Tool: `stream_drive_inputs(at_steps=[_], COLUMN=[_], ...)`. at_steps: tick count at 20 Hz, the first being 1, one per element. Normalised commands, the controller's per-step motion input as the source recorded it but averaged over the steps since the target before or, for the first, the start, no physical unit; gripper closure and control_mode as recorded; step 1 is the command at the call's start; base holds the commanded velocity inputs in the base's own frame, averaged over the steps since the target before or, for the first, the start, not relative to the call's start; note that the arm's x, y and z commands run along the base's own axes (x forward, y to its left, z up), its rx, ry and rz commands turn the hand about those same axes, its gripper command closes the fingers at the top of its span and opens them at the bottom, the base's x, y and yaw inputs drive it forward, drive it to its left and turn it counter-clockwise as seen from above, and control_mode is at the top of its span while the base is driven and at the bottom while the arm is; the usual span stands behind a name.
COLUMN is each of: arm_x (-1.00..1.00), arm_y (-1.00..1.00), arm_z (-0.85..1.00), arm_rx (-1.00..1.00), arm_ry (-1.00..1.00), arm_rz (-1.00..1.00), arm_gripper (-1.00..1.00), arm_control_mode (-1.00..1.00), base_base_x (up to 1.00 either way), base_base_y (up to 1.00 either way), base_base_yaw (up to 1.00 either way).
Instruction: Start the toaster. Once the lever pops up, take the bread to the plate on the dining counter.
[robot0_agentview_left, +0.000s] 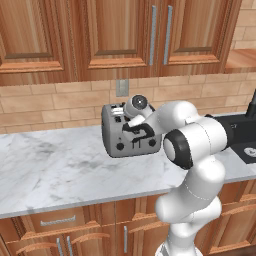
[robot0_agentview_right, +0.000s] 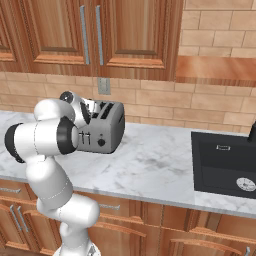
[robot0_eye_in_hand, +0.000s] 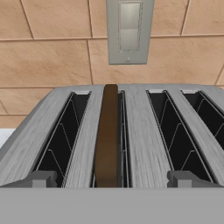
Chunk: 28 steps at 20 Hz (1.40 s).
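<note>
One toaster (robot0_eye_in_hand: 131, 127) stands on the marble surface (robot0_agentview_left: 50, 170) against the brick wall, directly below a single light switch (robot0_eye_in_hand: 129, 30). It has four slots; one brown bread (robot0_eye_in_hand: 107, 140) slice stands upright in the second slot from the left. The jaws (robot0_eye_in_hand: 112, 181) hang spread wide just above the toaster's front edge, gripping nothing. One black sink (robot0_agentview_right: 225, 162) lies well to the toaster's right.

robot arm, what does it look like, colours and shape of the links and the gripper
The arm is built of glossy white rounded links with dark, near-black rings at the joints. The hand has a round white cap with a grey disc and a black gripper body beneath. The fingertips are small grey blocks. No cables or markings show.
</note>
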Motion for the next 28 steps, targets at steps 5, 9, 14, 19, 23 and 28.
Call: stream_drive_inputs(at_steps=[5,9,14,19,23,28], arm_x=[0.01,0.04,0.02,0.0,0.0,0.0], arm_y=[0.0,0.0,0.0,0.0,0.0,0.0], arm_z=[0.0,0.0,0.0,0.0,0.0,0.0], arm_rx=[0.0,0.0,0.0,0.0,0.0,0.0], arm_ry=[0.0,0.0,0.0,0.0,0.0,0.0], arm_rz=[0.0,0.0,0.0,0.0,0.0,0.0], arm_gripper=[-1.0,-1.0,-1.0,1.0,1.0,1.0], arm_control_mode=[-1.0,-1.0,-1.0,-1.0,-1.0,-1.0], base_base_x=[0.0,0.0,0.0,0.0,0.0,0.0], base_base_y=[0.0,0.0,0.0,0.0,0.0,0.0], base_base_yaw=[0.0,0.0,0.0,0.0,0.0,0.0])
